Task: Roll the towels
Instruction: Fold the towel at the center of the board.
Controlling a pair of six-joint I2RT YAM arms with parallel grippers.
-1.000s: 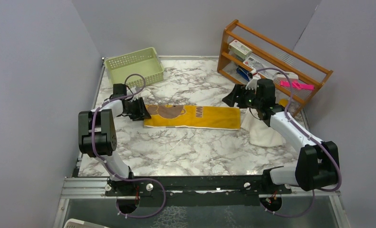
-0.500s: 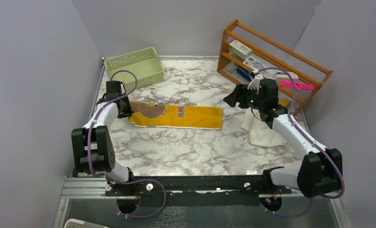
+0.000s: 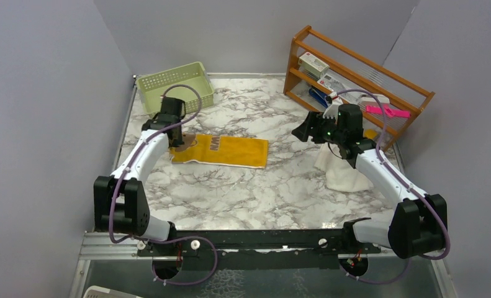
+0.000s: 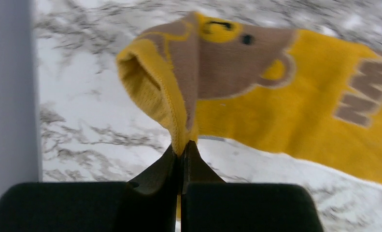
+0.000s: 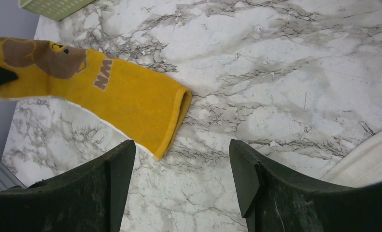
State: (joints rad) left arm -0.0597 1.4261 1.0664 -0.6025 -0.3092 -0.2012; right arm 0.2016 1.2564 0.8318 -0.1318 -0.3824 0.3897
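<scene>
The mustard-yellow towel (image 3: pixel 227 151) lies stretched out left of the table's middle, bear picture at its left end. My left gripper (image 3: pixel 177 138) is shut on that end. In the left wrist view the fingertips (image 4: pixel 183 145) pinch the towel's hem, and the cloth (image 4: pixel 285 111) rises from them in a raised fold. The cream-white towel (image 3: pixel 342 174) lies bunched at the right, under my right arm. My right gripper (image 3: pixel 301 131) hangs open above the table, right of the yellow towel's free end (image 5: pixel 126 96). Nothing is between its fingers (image 5: pixel 181 147). The cream towel's edge (image 5: pixel 367 162) shows at lower right.
A light green basket (image 3: pixel 175 84) stands at the back left, just behind my left gripper. A wooden rack (image 3: pixel 354 77) holding small boxes and items stands at the back right. Grey walls close in the left, back and right sides.
My left gripper has shut on the yellow towel's left end, dragged the towel leftward and lifted that end. The right arm has stayed where it was, still open.
</scene>
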